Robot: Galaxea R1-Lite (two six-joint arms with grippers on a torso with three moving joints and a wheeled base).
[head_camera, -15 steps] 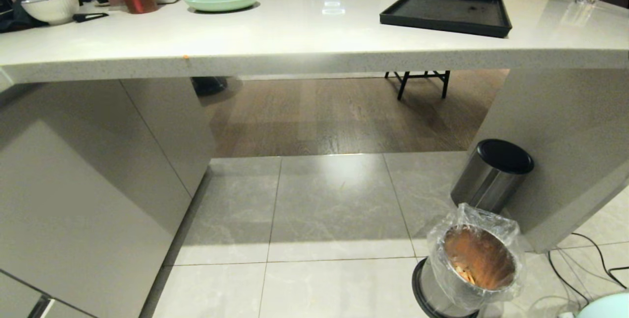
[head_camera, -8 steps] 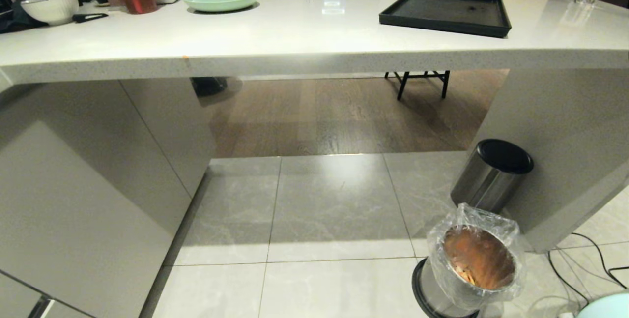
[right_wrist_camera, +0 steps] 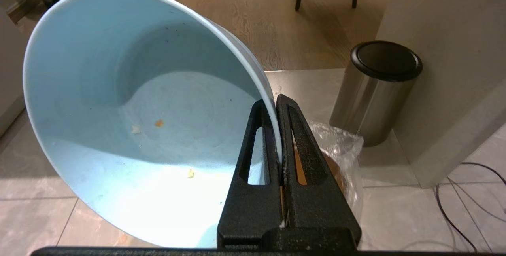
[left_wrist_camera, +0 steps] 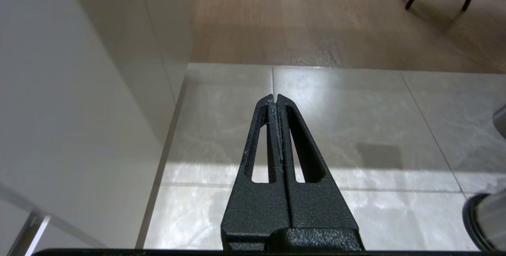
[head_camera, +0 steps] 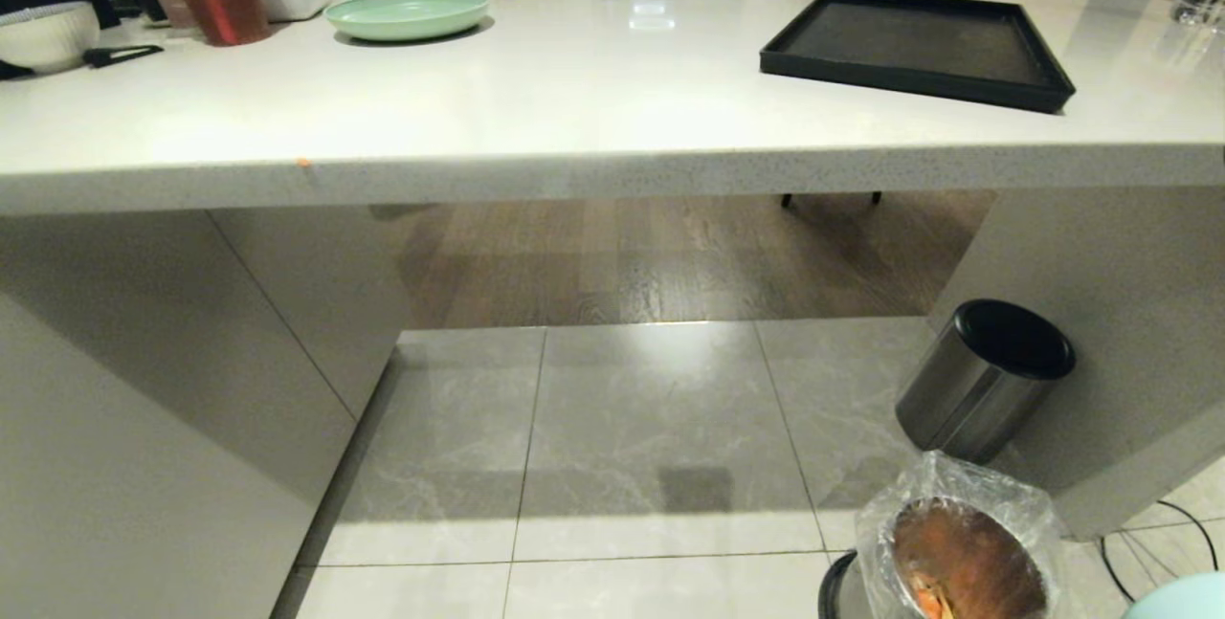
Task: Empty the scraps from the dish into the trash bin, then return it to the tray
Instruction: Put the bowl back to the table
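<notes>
Well above the floor, the right gripper pinches the rim of the pale blue dish, one finger inside the wall and one outside, and holds it tipped on its side. The dish is nearly bare: only a few small crumbs cling to its inside, one orange and two pale. In the head view just a sliver of the dish shows at the lower right corner.

The trash bin stands on the tiled floor just beside the dish, its crinkly clear bag over the rim and an orange chunk lying low inside. Behind it, near the white counter leg, stands a steel bin with a black lid.

On the white counter, the black tray lies towards the right side, with nothing on it. A mint-green plate sits well apart on the far left half, and a white bowl farther left still. A tiny orange speck lies at the counter's near edge.

The left gripper hangs over the floor tiles, its fingers pressed together and holding nothing.
</notes>
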